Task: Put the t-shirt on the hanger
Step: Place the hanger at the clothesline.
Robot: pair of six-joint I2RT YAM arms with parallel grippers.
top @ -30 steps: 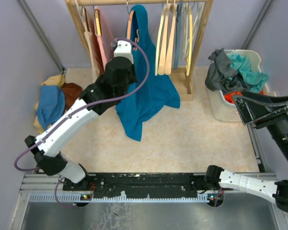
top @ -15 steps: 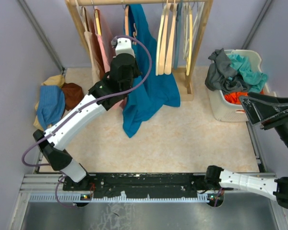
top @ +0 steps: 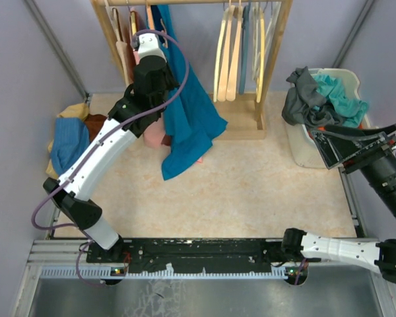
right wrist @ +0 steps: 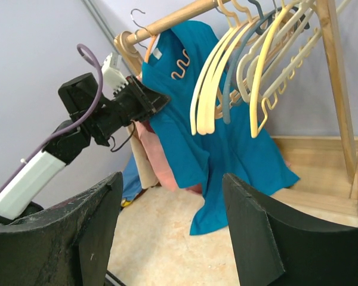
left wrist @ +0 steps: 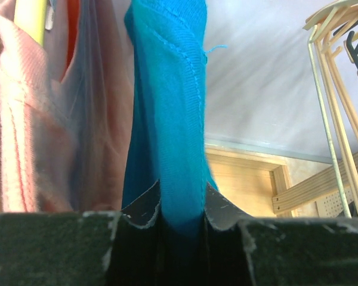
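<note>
right claw (right wrist: 173,226) spread, empty, well apart from t-shirt (right wrist: 227,143) | left claw (left wrist: 180,220) pinching t-shirt edge | t-shirt draped over hanger (right wrist: 180,67), lower end trailing onto tabletop (top: 264,191) | hanger's hook at wooden rail (right wrist: 185,15), beside pink garment (right wrist: 161,161)

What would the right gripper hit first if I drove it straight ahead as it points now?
Ahead of the right gripper, most likely the t-shirt hanging from the rail. Nothing shows in between, though depth is unclear.

Cream hangers (top: 228,53) are hanging on the rack (top: 244,125) right of the left claw (left wrist: 180,208), a pink garment (left wrist: 24,119) just left of it; a basket (top: 298,150) (heaped with clothes (top: 317,96)) is sitting far right.
</note>
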